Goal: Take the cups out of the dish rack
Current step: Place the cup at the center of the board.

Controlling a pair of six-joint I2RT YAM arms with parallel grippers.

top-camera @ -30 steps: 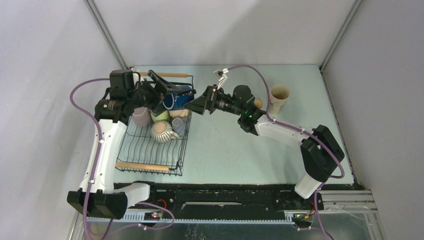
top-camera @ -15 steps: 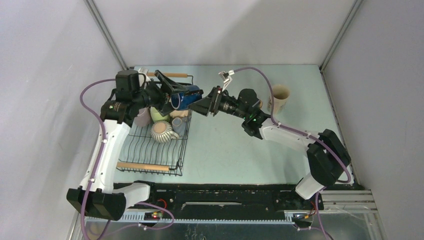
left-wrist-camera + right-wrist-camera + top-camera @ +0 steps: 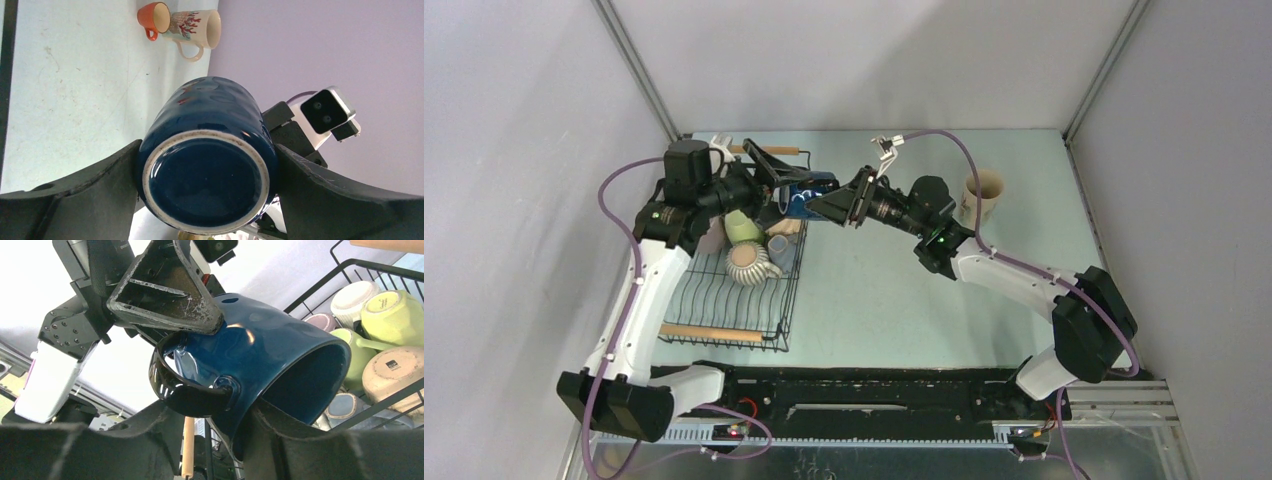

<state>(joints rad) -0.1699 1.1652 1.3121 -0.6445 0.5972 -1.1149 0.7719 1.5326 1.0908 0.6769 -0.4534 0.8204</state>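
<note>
Top view: the dark blue mug (image 3: 812, 196) is held in the air over the far right corner of the dish rack (image 3: 724, 305). Its long axis is roughly level, with the base toward the left arm and the mouth toward the right arm. The left arm rises from its base, arches over the rack, and its wrist is turned right. The left gripper (image 3: 790, 192) is clamped across the mug body. The right arm is stretched high across the desk (image 3: 894, 290), wrist aimed left, with the right gripper (image 3: 819, 207) at the mug's mouth end. More cups sit in the rack: yellow-green (image 3: 744, 228), ribbed cream (image 3: 746, 260).

Left wrist: the mug base (image 3: 207, 182) faces the lens, with the gripper's fingers (image 3: 95, 187) pressed on both flanks. Far off on the desk are an orange cup (image 3: 154, 17) and a cream mug with a red coral print (image 3: 196, 27), lying sideways in this view.

Right wrist: the mug mouth (image 3: 300, 385) opens toward the lower right and the handle (image 3: 185, 390) points toward the lens. A left gripper finger (image 3: 165, 290) lies on top. The right gripper's fingers (image 3: 300, 450) straddle the mug wall beside the handle, one at the mouth side and one under the handle. They are still closing, not yet gripping. Behind, in the rack, a tan cup base carries a dark label (image 3: 395, 365) and a yellow-green base a script mark (image 3: 385, 302); both are unreadable.
</note>
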